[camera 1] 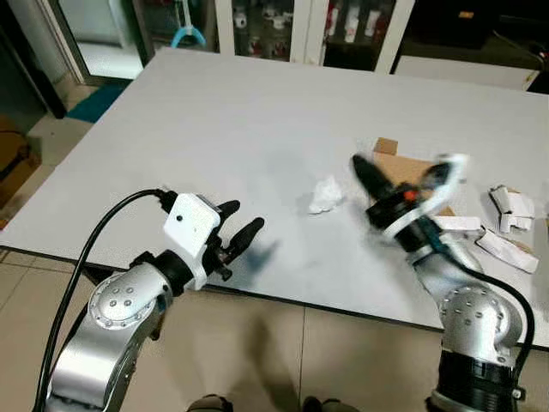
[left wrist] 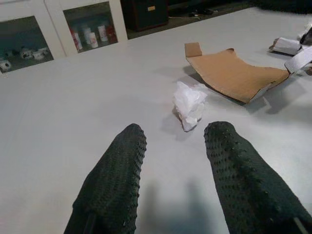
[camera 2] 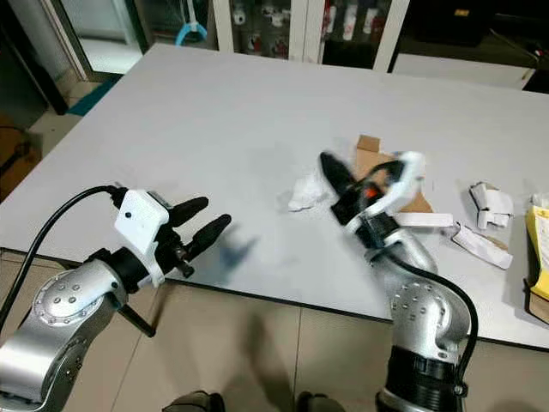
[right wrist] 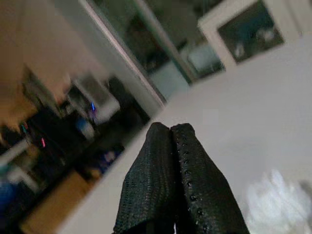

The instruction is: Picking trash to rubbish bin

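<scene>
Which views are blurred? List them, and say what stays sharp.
Left eye view: right end effector smeared by motion, table sharp. Right wrist view: background and crumpled tissue blurred, fingers sharp. Left wrist view: sharp on the tissue and cardboard.

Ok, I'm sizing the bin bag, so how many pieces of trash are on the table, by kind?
Crumpled white tissue: 1
Brown cardboard piece: 1
White packaging scraps: 3
Yellow packet: 1
Total: 6
</scene>
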`<state>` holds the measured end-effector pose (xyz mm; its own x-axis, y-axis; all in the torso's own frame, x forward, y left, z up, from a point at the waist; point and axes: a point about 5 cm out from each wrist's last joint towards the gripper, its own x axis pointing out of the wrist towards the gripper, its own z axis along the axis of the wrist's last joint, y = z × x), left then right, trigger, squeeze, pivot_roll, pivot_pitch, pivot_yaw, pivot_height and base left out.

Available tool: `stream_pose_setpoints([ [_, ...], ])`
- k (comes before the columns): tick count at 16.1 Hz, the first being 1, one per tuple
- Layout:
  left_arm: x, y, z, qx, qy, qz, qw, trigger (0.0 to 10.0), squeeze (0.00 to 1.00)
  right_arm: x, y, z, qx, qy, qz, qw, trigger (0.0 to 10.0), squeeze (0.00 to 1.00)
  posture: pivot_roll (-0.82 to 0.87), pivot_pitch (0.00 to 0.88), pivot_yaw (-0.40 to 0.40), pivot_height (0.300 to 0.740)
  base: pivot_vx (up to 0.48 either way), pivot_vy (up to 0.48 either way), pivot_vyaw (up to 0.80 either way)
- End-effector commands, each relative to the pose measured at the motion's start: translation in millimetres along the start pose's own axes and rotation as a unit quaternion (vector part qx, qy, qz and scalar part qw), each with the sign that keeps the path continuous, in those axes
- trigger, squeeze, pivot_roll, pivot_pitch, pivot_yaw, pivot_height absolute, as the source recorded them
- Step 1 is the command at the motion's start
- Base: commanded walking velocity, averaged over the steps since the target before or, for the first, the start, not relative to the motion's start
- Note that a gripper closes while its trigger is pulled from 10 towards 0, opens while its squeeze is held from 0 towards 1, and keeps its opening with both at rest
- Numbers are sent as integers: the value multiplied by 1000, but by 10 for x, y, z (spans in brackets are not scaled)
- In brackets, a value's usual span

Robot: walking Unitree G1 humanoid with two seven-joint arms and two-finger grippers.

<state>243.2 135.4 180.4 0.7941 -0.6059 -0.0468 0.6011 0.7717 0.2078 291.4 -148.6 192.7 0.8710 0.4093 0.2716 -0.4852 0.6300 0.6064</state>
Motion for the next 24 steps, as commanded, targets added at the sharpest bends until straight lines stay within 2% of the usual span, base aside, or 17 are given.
stream_pose_setpoints([
  [1,-1,-9,26,2,-11,4,1000,10000,0,-8,43,140,-6,-42,6,999,0,0,34,60,-14,740,0,0,0],
  [3,15,9,32,7,-13,11,1000,10000,0,18,94,231,-8,-66,24,997,0,0,31,56,-18,740,0,0,0],
  [5,36,6,23,13,-12,14,1000,10000,0,76,107,234,-62,-35,28,997,0,0,22,55,-25,740,0,0,0],
  [6,36,6,18,14,-11,15,1000,10000,0,85,103,225,-75,-27,25,997,0,0,21,55,-26,740,0,0,0],
  [7,49,52,-36,30,12,27,999,10000,0,171,-20,129,-179,38,-41,982,7255,0,13,51,-26,740,0,0,0],
  [8,61,114,-73,39,29,43,998,10000,0,225,-121,62,-258,83,-85,959,10000,0,8,53,-28,740,0,0,0],
  [9,71,168,-88,40,32,55,997,10000,0,258,-179,25,-287,102,-106,947,10000,0,7,64,-28,740,0,0,0],
  [10,72,186,-94,39,32,58,997,10000,0,266,-209,14,-285,102,-118,946,10000,0,9,61,-28,740,0,0,0],
  [11,90,237,-71,42,33,66,996,10000,0,313,-323,-5,-283,112,-163,938,10000,0,14,75,-20,740,0,0,0],
  [12,112,265,-42,39,30,71,996,10000,0,356,-376,-12,-295,123,-182,930,10000,0,16,82,-19,740,0,0,0],
  [14,154,291,-17,32,22,89,995,10000,0,418,-387,36,-329,126,-185,917,10000,0,19,88,-31,740,0,0,0],
  [16,158,342,-35,37,26,125,991,10000,0,371,-402,-47,-359,148,-186,902,10000,0,22,75,-42,740,0,0,0],
  [18,177,330,-92,44,39,141,988,10000,0,265,-444,-177,-355,153,-194,901,10000,0,34,62,-55,740,0,0,0],
  [19,188,334,-91,46,35,154,986,10000,0,168,-462,-285,-334,156,-201,908,10000,0,45,55,-55,740,0,0,0],
  [24,169,321,-101,48,35,154,986,10000,0,29,-375,-368,-310,141,-197,919,10000,0,53,30,-50,740,0,61,-517],
])
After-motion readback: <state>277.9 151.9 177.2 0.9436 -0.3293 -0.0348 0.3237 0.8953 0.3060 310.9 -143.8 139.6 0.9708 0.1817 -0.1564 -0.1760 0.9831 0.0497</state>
